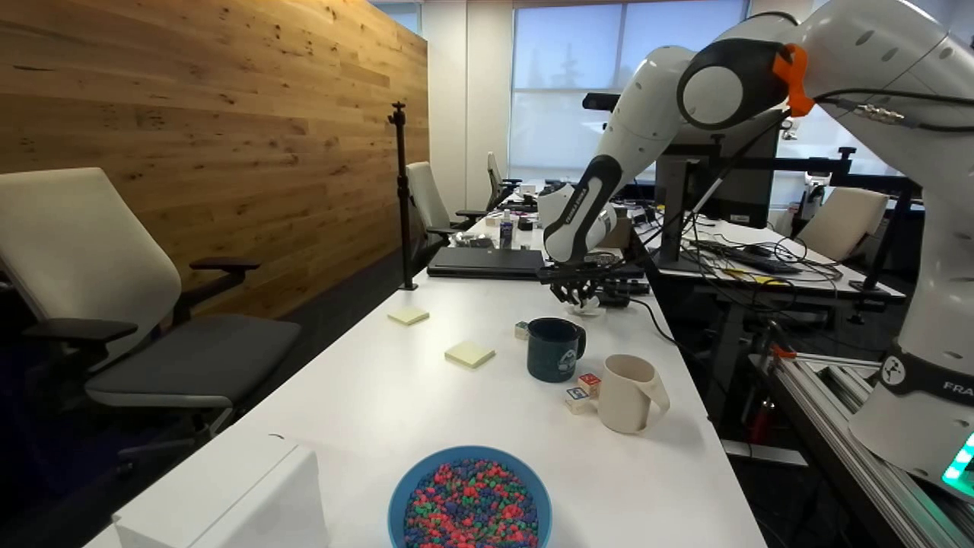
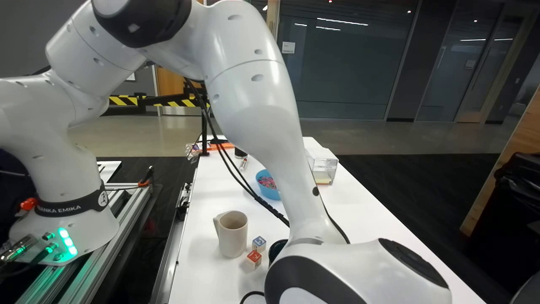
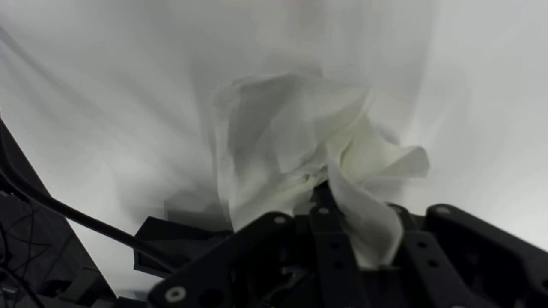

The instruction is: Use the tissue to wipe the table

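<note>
A white box point(image 1: 221, 483) stands nearest in an exterior view. From the right, the arm point(image 1: 654, 114) arches over the table point(image 1: 365, 411), its gripper point(image 1: 578, 294) clenched on the tissue point(image 3: 291, 128) beyond the dark mug point(image 1: 545, 358).

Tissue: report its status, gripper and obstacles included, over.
Gripper shut. Tissue gripped, crumpled, low at white table; contact unclear. Dark mug and black cable nearby, possibly in the way of wiping.

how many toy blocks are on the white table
3: red block and blue block beside the beige mug, green block by the dark mug; others may be hidden.
</note>
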`<state>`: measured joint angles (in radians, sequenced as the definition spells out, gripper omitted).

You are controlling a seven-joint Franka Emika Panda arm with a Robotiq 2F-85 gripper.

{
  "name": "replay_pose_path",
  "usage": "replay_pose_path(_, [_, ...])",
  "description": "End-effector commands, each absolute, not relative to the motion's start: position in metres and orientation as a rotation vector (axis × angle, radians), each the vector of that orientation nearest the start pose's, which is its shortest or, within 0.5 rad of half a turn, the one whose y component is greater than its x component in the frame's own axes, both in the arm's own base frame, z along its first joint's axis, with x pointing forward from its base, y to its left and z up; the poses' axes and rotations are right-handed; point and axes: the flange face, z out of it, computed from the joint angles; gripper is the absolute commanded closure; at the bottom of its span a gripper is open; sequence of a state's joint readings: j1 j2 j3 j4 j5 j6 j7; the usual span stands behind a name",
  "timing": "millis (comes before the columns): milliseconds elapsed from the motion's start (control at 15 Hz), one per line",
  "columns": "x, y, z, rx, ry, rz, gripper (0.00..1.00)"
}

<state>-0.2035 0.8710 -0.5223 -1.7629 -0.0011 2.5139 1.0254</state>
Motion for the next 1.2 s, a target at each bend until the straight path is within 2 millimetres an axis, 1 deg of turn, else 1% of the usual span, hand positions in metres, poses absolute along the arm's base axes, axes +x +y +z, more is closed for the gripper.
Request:
replay_pose_path(0, [0.509, -0.401, 0.12, -2.573, 2.471, -0.142, 0.98])
replay_pose_path(333, [0.526, -0.38, 0.122, -2.633, 2.388, -0.202, 0.98])
replay_pose_path(733, [0.541, -0.357, 0.125, -2.675, 2.313, -0.224, 0.98])
replay_pose_path(933, [0.543, -0.339, 0.128, -2.745, 2.235, -0.21, 0.98])
replay_pose_path(1133, [0.538, -0.321, 0.134, -2.845, 2.13, -0.163, 0.98])
